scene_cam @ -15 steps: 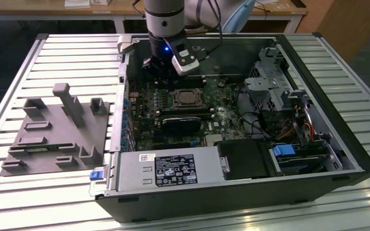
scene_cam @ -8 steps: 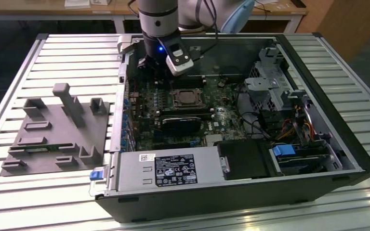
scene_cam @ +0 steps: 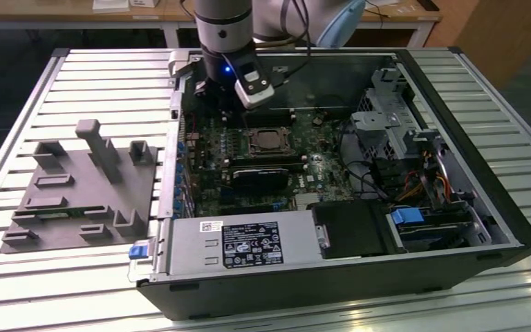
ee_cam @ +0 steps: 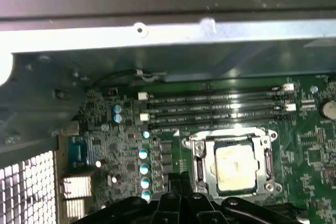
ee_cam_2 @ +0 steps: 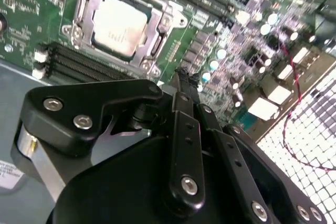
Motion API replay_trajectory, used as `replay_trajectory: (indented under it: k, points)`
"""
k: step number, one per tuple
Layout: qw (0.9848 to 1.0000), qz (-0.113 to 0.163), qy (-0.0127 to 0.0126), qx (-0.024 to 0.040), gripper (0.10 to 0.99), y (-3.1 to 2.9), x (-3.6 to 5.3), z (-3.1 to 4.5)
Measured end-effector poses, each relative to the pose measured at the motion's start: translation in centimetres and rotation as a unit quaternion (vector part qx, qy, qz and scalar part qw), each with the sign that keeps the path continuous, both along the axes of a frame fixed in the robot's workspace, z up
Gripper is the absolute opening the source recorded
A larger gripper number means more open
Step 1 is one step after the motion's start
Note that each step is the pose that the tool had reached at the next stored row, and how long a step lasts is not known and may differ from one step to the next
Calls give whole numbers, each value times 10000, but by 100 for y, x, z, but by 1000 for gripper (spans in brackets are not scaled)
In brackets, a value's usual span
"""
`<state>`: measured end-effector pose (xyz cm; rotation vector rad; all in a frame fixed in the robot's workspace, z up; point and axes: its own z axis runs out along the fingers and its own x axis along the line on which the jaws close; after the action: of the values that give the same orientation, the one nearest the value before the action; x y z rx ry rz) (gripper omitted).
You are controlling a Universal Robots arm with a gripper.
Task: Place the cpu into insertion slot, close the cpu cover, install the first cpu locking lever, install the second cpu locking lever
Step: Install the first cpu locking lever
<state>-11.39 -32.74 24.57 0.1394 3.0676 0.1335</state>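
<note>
At the socket: the small, flat, square, silver-topped cpu (ee_cam_2: pixel 118 24) lies seated in the square, silvery-rimmed insertion slot (ee_cam: pixel 270 186), so it needs no holding.
Cover: the thin, silvery, window-framed cpu cover (ee_cam_2: pixel 157 36) lies flat around the chip, apparently lowered to pin it.
Claw: the black two-fingered claw (ee_cam_2: pixel 181 75) hangs just beside the socket, pinched together on nothing.
Exterior view adds: the black open computer case (scene_cam: pixel 339 290) sits mid-table (scene_cam: pixel 81 76), with the socket toward the far edge.
Wrist views add: the frame's fit around the chip.

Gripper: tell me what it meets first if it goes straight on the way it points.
Probably the green motherboard close beside a corner of the cpu cover, judging by the second wrist view. The gripper aims just off the frame, but depth is unclear.
</note>
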Motion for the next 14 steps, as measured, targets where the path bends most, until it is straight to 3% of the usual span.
replay_trajectory:
  k: [5, 11, 12, 14]
  points:
    - [9996, -1, 0, 299, 102, 0, -29, 0]
    - [9969, 3, 0, 786, 102, 0, -39, 0]
    - [9966, 3, 0, 826, 102, 0, -39, 0]
    - [9966, 3, 0, 829, 102, 0, -39, 0]
